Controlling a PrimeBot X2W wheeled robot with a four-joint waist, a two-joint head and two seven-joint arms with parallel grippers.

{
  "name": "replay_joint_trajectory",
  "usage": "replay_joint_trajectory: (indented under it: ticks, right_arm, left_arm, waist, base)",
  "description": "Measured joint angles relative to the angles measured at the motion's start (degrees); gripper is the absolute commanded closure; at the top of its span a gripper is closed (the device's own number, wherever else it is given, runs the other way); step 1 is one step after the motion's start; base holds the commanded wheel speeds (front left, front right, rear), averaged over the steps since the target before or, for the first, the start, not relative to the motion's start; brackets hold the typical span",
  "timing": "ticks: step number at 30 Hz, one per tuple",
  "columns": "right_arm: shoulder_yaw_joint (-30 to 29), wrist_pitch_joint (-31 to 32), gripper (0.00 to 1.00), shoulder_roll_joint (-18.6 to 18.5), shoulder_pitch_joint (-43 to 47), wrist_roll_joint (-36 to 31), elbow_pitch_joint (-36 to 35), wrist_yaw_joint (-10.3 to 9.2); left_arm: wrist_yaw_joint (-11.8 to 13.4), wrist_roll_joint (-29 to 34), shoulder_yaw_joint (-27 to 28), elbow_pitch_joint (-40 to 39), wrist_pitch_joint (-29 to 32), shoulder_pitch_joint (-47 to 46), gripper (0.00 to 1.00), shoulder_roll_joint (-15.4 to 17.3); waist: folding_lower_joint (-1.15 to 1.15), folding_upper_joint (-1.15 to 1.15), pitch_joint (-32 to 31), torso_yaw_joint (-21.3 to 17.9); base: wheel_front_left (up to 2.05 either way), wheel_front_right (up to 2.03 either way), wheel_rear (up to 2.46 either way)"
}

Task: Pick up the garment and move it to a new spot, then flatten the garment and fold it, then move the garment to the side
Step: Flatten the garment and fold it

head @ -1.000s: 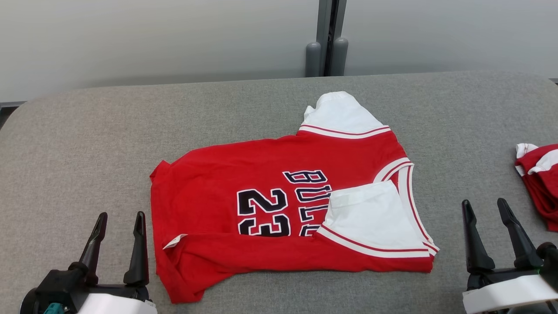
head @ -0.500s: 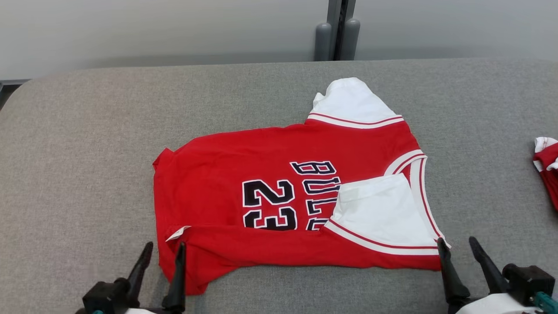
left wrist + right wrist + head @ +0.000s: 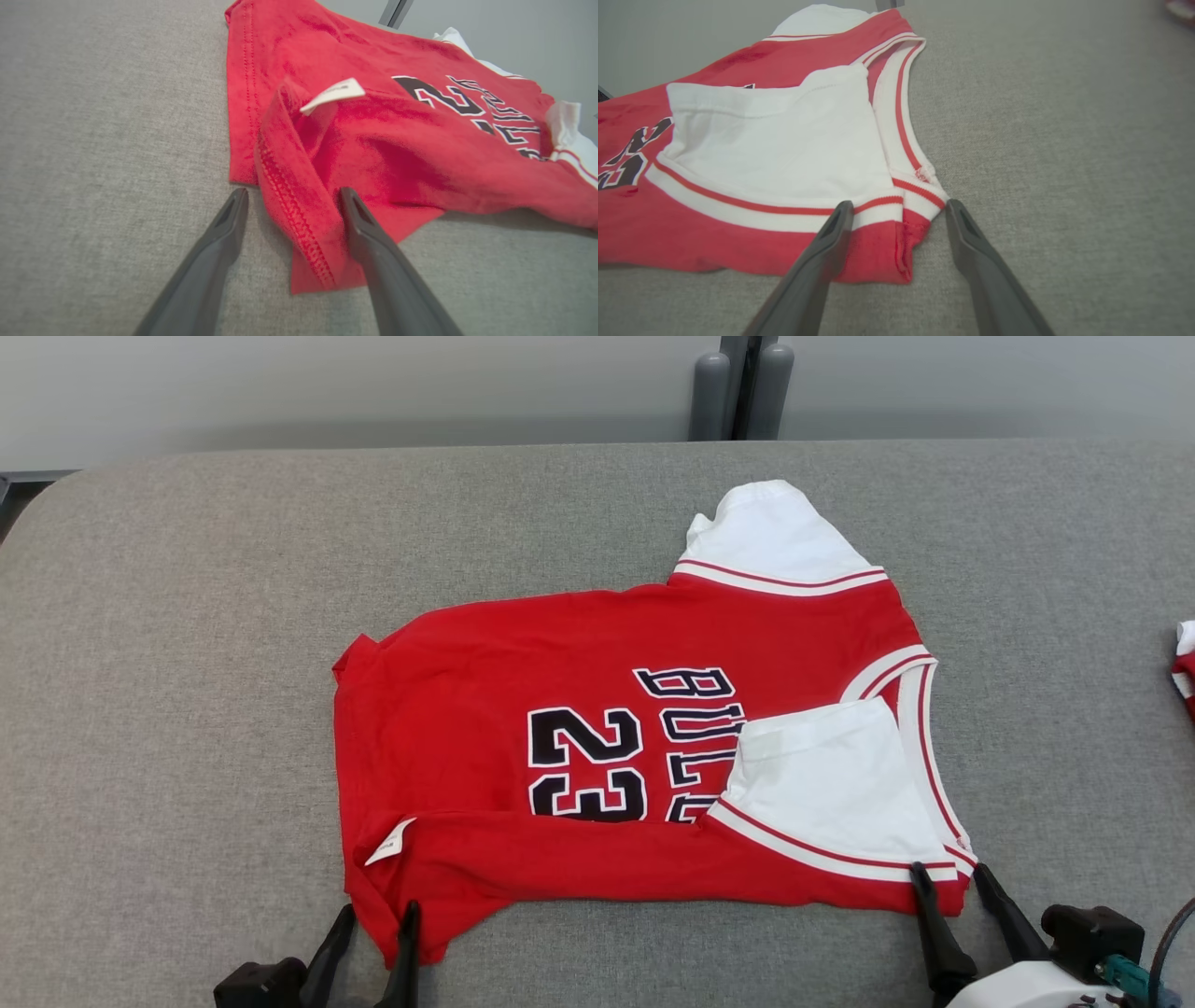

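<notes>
Jersey (image 3: 523,691) is lying part-folded on a grey surface (image 3: 168,663); left gripper (image 3: 293,192) and right gripper (image 3: 899,204), both released, are straddling its near corners, likely to pinch them for folding.

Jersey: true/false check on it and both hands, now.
1. Red jersey lies on the grey surface. True.
2. Left hand is shut on the jersey. False: open, fingers either side of the hem corner.
3. Right hand is open around the shoulder corner. True.
4. The white sleeve hides the number 23. False: 23 shows; the sleeve covers some lettering.
5. A white tag sticks out near the hem corner. True.
</notes>
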Motion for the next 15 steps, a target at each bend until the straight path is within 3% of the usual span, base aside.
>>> replay_joint_trajectory:
  ticks: [5, 6, 7, 8, 15]
  right_arm:
    - [1.0, -0.2, 0.00, -0.1, -2.0, 2.9, 3.2, 0.00]
    - [1.1, -0.2, 0.28, -0.1, -2.3, 3.4, 3.8, 0.00]
    - [1.4, -0.3, 0.65, -0.3, -2.5, 3.6, 4.3, 0.00]
    - [1.7, -0.3, 1.00, -0.5, -2.7, 4.0, 4.8, 0.00]
    - [2.1, -1.0, 1.00, -1.6, -3.4, 5.4, 5.1, 0.21]
  left_arm:
    - [-0.5, -0.9, 0.3, 2.2, 0.0, -0.3, 0.00, 0.1]
    - [-0.7, -1.0, 0.4, 2.4, -0.1, -0.6, 0.30, 0.2]
    - [-1.0, -1.0, 0.6, 2.5, -0.2, -0.8, 0.71, 0.4]
    - [-1.2, -1.0, 0.6, 2.7, -0.3, -1.0, 1.00, 0.7]
    - [-2.1, -1.0, 0.9, 1.4, -0.3, -1.2, 1.00, 3.3]
  waist:
    - [0.00, 0.00, 0.3, 0.1]
    - [0.00, 0.00, 0.2, 0.2]
    - [0.00, 0.00, 0.2, 0.3]
    - [0.00, 0.00, 0.2, 0.4]
    - [0.00, 0.00, -0.3, 0.9]
  base:
    - [0.00, 0.00, 0.00]
    - [0.00, 0.00, 0.00]
    - [0.00, 0.00, 0.00]
    - [0.00, 0.00, 0.00]
    - [0.00, 0.00, 0.00]
